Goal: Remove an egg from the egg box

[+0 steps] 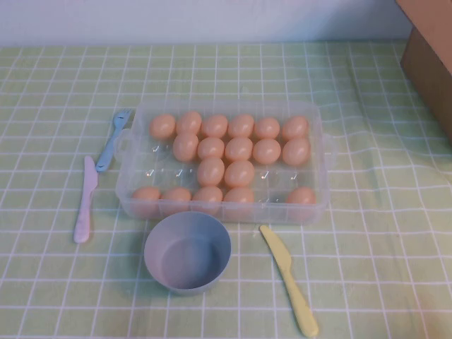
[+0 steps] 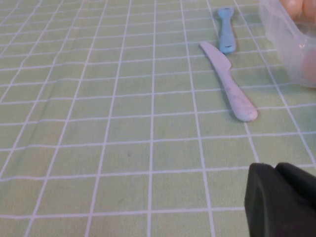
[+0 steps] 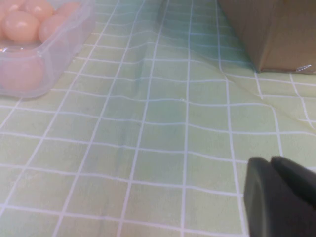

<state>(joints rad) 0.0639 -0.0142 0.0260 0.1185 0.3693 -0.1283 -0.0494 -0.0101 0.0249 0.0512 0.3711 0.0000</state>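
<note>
The egg box [image 1: 321,152] is a clear plastic tray in the middle of the table, holding several peach-orange eggs [image 1: 239,173] in its cells. Neither arm appears in the high view. My left gripper [image 2: 274,168] hovers low over the cloth, left of the tray, shut with nothing in it; a corner of the egg box [image 2: 291,44] shows ahead of it. Over the cloth right of the tray, my right gripper [image 3: 270,160] is also shut and empty. In its view the egg box [image 3: 59,54] shows a corner with eggs [image 3: 19,25] inside.
A blue-grey bowl [image 1: 188,252] stands just in front of the tray. A yellow knife [image 1: 288,277] lies to its right. A pink knife [image 1: 85,200] and a blue fork [image 1: 111,141] lie left of the tray. A brown cardboard box [image 1: 431,56] stands at the back right.
</note>
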